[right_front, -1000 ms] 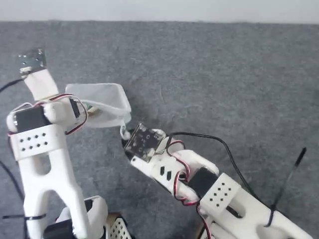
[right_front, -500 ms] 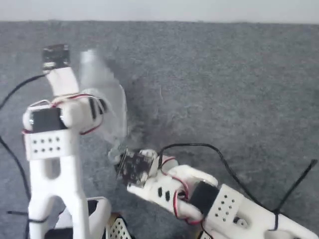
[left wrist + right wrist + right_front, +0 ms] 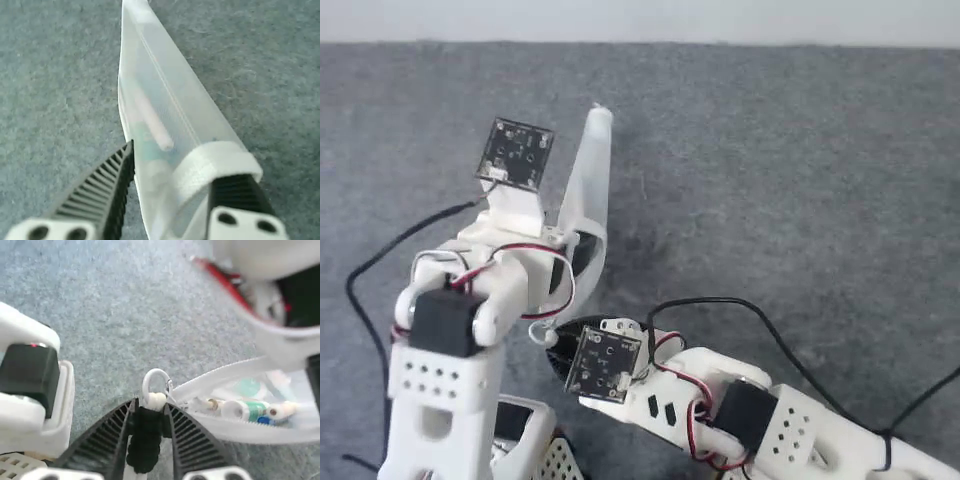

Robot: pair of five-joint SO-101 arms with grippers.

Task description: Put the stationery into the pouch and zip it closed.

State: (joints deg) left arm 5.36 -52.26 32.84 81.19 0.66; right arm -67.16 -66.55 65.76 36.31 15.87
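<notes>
**Left gripper and pouch.** Your left gripper is part open, with 1 finger inside the clear pouch's mouth. The pouch stands on edge and stretches away from the gripper over the grey mat.

**Right gripper and zip.** Your right gripper pinches the black zipper pull, with a white ring just beyond its tips. The zip beside it looks partly open. The stationery lies inside the pouch, near this gripper.

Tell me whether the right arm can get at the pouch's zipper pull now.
Likely yes: the right gripper looks shut on the zipper pull, nothing lies between, and the left gripper has 1 finger inside the pouch's mouth.
</notes>
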